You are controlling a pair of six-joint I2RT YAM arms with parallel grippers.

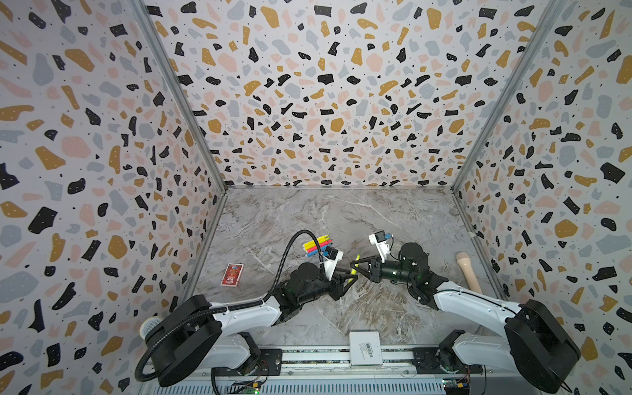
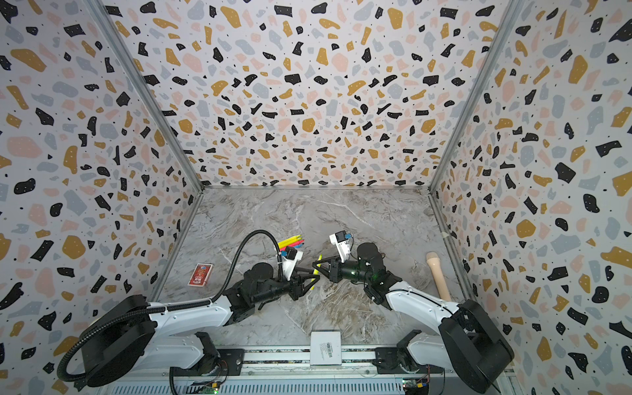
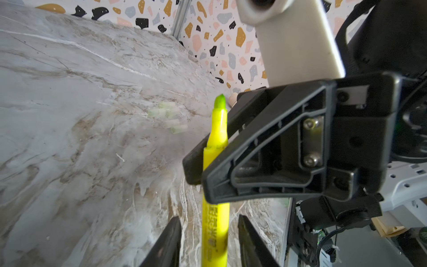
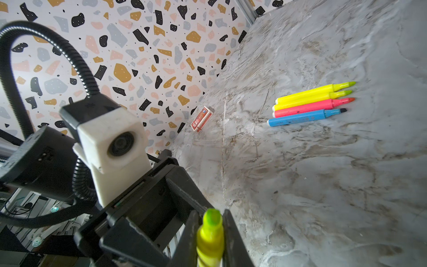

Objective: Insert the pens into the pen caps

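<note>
Between the two tools hangs a yellow pen (image 3: 215, 138), green nib bare: the right tool (image 4: 210, 222) is clamped tight just below the nib, while the left tool (image 3: 209, 218) stands slack round the lower barrel, jaws clear on both sides. Looks like a hand-off, nothing capped yet, with four other pens (image 4: 309, 104) in a row near the left tool and clear pen caps (image 3: 168, 118) loose on the table (image 1: 307, 212) beyond the nib. Next call: the left tool closes on the barrel and the right lets go, then nib and cap mouth must line up dead straight.
</note>
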